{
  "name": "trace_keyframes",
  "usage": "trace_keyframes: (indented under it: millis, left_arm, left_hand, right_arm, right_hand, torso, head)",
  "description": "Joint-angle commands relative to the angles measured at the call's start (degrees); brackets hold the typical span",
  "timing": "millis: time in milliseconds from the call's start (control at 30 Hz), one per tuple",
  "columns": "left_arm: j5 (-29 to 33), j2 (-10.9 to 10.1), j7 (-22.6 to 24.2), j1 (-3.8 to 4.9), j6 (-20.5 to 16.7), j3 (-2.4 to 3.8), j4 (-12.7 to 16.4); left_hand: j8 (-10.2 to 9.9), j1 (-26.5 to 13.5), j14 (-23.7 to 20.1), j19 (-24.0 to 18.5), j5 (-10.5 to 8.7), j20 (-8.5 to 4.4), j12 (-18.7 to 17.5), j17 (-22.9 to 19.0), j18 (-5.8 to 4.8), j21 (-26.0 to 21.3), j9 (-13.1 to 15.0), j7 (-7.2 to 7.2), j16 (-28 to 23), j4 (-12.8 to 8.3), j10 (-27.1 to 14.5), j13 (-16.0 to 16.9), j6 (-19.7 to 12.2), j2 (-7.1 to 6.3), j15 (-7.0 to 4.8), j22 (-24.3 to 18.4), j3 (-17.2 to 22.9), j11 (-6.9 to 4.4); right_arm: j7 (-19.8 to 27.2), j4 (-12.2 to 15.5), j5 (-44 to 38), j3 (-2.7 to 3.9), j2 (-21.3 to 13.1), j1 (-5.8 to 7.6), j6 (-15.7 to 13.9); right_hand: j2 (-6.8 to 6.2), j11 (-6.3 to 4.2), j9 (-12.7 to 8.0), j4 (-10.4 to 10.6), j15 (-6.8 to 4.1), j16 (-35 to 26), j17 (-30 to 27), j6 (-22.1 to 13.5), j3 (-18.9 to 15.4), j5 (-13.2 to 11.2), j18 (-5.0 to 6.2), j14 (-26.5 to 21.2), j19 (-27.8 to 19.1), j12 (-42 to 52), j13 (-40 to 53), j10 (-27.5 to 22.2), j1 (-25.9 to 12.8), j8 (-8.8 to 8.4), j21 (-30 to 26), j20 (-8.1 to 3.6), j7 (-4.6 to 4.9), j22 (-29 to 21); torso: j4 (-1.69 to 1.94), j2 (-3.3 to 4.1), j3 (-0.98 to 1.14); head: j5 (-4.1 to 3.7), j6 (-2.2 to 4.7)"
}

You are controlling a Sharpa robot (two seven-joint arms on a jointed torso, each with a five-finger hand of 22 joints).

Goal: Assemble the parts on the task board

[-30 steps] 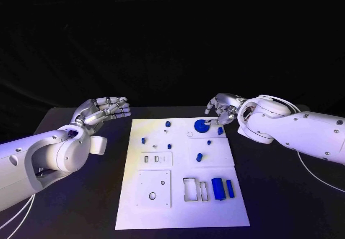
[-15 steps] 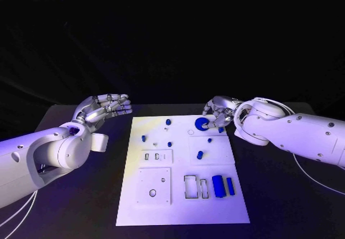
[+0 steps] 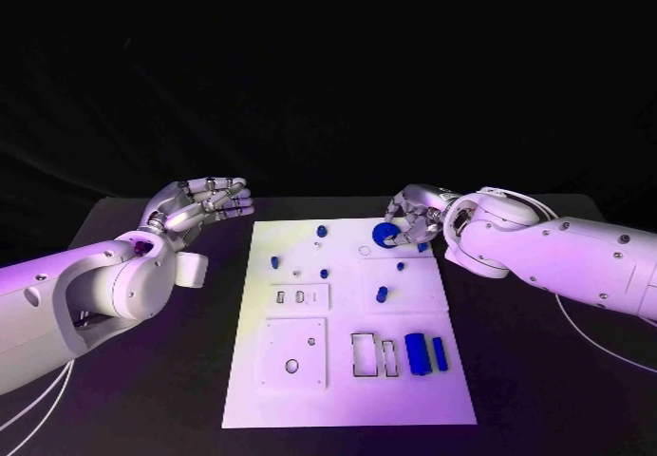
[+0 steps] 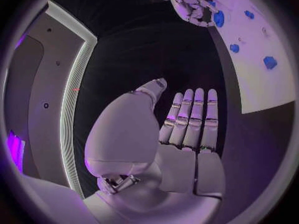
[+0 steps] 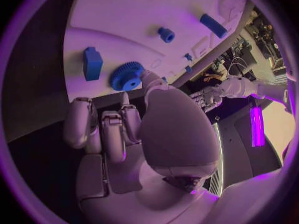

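Note:
The white task board (image 3: 343,380) lies in the middle of the black table. My right hand (image 3: 414,220) hovers over its far right corner, and the thumb touches the rim of a blue gear (image 3: 384,235). In the right wrist view the thumb tip meets the gear (image 5: 126,76) while the other fingers (image 5: 82,122) stay curled back. My left hand (image 3: 203,203) hangs left of the board's far corner, fingers straight and together (image 4: 194,117), holding nothing. The left wrist view shows the right hand (image 4: 187,5) at the gear (image 4: 218,19).
Small blue pegs (image 3: 382,295) stand about the board's far half, and a blue block (image 5: 92,63) lies beside the gear. Two blue bars (image 3: 415,354) stand near rectangular slots (image 3: 362,357) at the near right. A round outline (image 3: 365,251) is just near the gear.
My right hand has moved slightly, but the gear has stayed in place on the board. The left hand has hardly moved.

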Motion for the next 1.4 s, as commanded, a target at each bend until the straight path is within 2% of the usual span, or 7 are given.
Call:
trace_keyframes:
  millis: [33,667,867,933,967,1200,1400]
  left_arm:
    - [0.17,0.07,0.52,0.08,1.06,0.06,0.20]
    - [0.17,0.07,0.50,0.08,0.94,0.06,0.38]
    - [0.18,0.11,0.50,0.08,0.97,0.06,0.41]
    - [0.21,0.12,0.50,0.08,0.97,0.06,0.44]
    - [0.23,0.12,0.50,0.08,0.98,0.06,0.46]
    - [0.31,0.10,0.47,0.08,1.07,0.05,0.45]
    - [0.47,0.11,0.47,0.08,1.08,0.05,0.28]
  left_hand:
    - [-0.25,-0.04,-0.32,-0.34,-0.20,0.12,-0.39,-0.01,0.44,-0.35,-0.08,1.23,-0.20,-0.05,0.08,0.03,-0.32,-0.36,-0.06,-0.05,0.36,0.44]
    - [-0.24,-0.06,-0.43,-0.37,-0.19,0.14,-0.49,-0.01,0.45,-0.37,-0.07,1.24,-0.29,-0.10,0.07,0.04,-0.30,-0.31,-0.02,-0.08,0.42,0.46]
    - [-0.24,-0.07,-0.46,-0.36,-0.18,0.15,-0.51,-0.01,0.45,-0.37,-0.07,1.24,-0.31,-0.11,0.08,0.04,-0.30,-0.29,-0.02,-0.08,0.44,0.46]
    - [-0.24,-0.07,-0.46,-0.36,-0.18,0.15,-0.51,-0.01,0.45,-0.37,-0.07,1.24,-0.31,-0.11,0.08,0.04,-0.30,-0.29,-0.02,-0.08,0.44,0.46]
    - [-0.24,-0.08,-0.48,-0.36,-0.19,0.15,-0.53,-0.01,0.46,-0.36,-0.07,1.24,-0.33,-0.12,0.08,0.05,-0.30,-0.28,-0.02,-0.09,0.45,0.46]
    - [-0.24,-0.08,-0.48,-0.36,-0.19,0.15,-0.53,-0.01,0.46,-0.36,-0.07,1.24,-0.33,-0.12,0.08,0.05,-0.30,-0.28,-0.02,-0.09,0.45,0.46]
    - [-0.24,-0.10,-0.51,-0.35,-0.21,0.16,-0.55,-0.01,0.46,-0.36,-0.06,1.25,-0.36,-0.12,0.08,0.05,-0.30,-0.27,-0.01,-0.09,0.46,0.47]
  right_arm:
    - [-0.29,-0.14,-1.17,-0.03,0.13,-0.14,1.16]
    - [-0.43,-0.24,-3.75,-0.06,0.35,-0.27,0.08]
    - [-1.22,-0.08,-5.89,-0.07,0.48,-0.33,-1.47]
    - [-1.50,0.04,-6.61,-0.07,0.50,-0.34,-2.01]
    - [-1.64,0.12,-6.91,-0.07,0.50,-0.35,-2.35]
    - [-2.48,1.52,-10.00,-0.06,0.19,-0.45,-7.43]
    - [-3.19,4.66,-12.43,0.14,-0.67,-0.41,-11.62]
  right_hand:
    - [0.15,0.02,0.04,-0.18,0.27,0.23,15.07,0.12,0.45,0.37,-0.53,5.87,0.24,0.45,2.33,0.52,0.71,0.32,0.26,0.19,-0.27,0.16]
    - [0.28,-0.77,-0.39,-0.13,-0.35,0.23,15.07,3.93,4.36,2.15,-0.75,5.87,0.85,4.00,6.62,3.84,1.68,2.97,1.13,-0.31,-1.17,1.58]
    - [0.68,-1.34,-0.82,-0.23,-0.85,0.23,15.07,6.12,6.60,1.22,-0.85,5.87,1.14,4.68,7.56,4.64,1.86,3.10,1.45,-0.76,-1.80,2.14]
    - [0.57,-1.55,-1.03,-0.35,-1.00,0.23,15.07,6.74,7.71,-0.28,-0.86,5.87,1.19,4.75,7.66,4.74,2.15,2.95,1.48,-0.98,-2.01,2.27]
    - [0.29,-1.61,-1.30,-0.35,-1.15,0.23,15.07,7.01,9.18,-2.89,-0.90,5.87,1.24,4.71,7.65,4.73,2.40,2.60,1.51,-1.09,-2.05,2.40]
    - [-0.48,-1.58,-1.48,0.00,-1.12,0.23,15.07,7.43,10.08,-3.61,-0.91,5.87,1.29,4.70,7.68,4.76,1.15,2.36,1.48,-1.10,-2.03,2.51]
    - [-0.87,-1.66,-1.47,-0.06,-1.17,0.23,15.07,7.74,10.56,-3.21,-0.98,5.87,1.51,4.88,7.95,4.99,0.66,2.34,1.73,-1.13,-2.13,2.85]
  torso:
    - [-0.02,0.02,0.01]
    - [-0.03,-0.02,0.00]
    - [-0.02,-0.04,0.00]
    - [-0.01,-0.04,0.00]
    - [0.03,-0.05,-0.01]
    - [-0.02,-0.08,-0.01]
    - [0.02,-0.08,-0.02]
  head:
    - [0.13,-0.21]
    - [0.22,-0.53]
    - [0.19,-0.58]
    - [0.18,-0.58]
    - [0.15,-0.51]
    - [0.24,-0.35]
    - [0.24,-0.18]
